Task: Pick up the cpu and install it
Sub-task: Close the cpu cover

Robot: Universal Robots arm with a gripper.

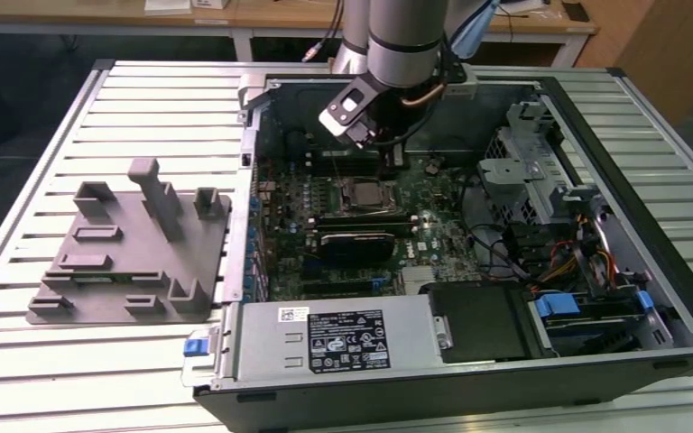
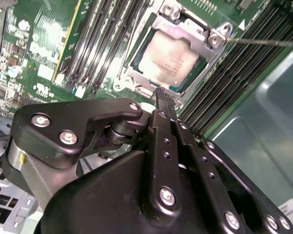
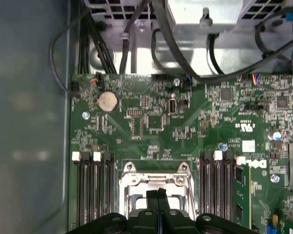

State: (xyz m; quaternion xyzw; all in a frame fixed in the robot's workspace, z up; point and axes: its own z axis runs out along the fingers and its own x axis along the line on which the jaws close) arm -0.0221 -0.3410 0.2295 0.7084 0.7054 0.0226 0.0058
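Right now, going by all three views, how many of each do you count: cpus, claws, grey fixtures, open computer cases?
cpu, sitting in the socket: 1
claw, just above the socket: 1
grey fixture, on the table: 1
open computer case: 1
Total: 4

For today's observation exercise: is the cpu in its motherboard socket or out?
In. The cpu lies flat within the socket's metal frame, in the second wrist view.
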